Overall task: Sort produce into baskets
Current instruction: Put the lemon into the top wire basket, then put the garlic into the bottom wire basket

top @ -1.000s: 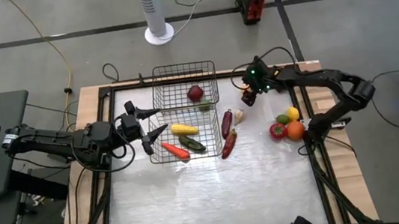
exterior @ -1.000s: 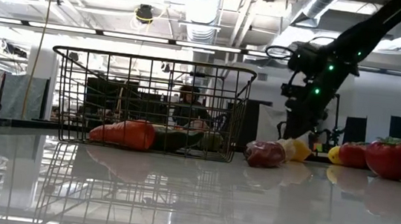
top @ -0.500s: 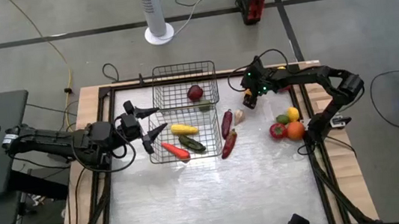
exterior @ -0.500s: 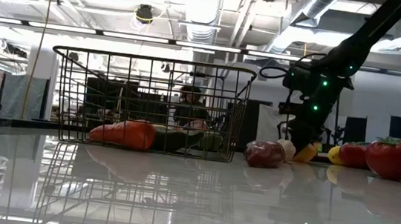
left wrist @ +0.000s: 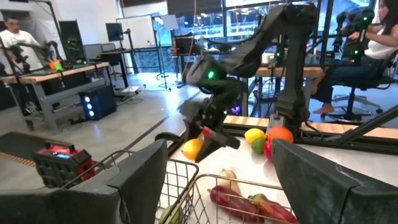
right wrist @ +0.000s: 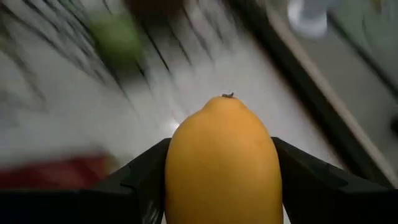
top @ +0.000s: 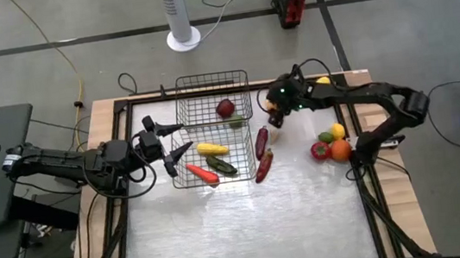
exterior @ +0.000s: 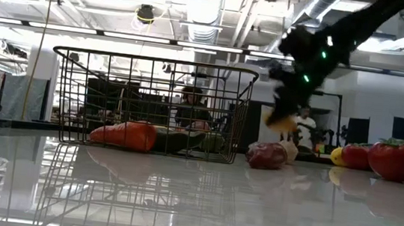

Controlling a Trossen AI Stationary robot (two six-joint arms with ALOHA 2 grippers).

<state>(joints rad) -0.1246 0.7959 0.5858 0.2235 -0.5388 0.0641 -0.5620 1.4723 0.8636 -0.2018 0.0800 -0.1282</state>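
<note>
- Right wrist view: right gripper is clamping a lemon, carrying it toward the basket for sorting.
- Left gripper is waiting wide at the basket's left.

High cam sits overhead, looking straight down on the whole table and both arms. Low cam sits at tabletop level, looking across into the room. Both catch the wire basket. Left wrist cam faces across the table toward the right arm. Right wrist cam is tight on a yellow lemon between its fingers.
</note>
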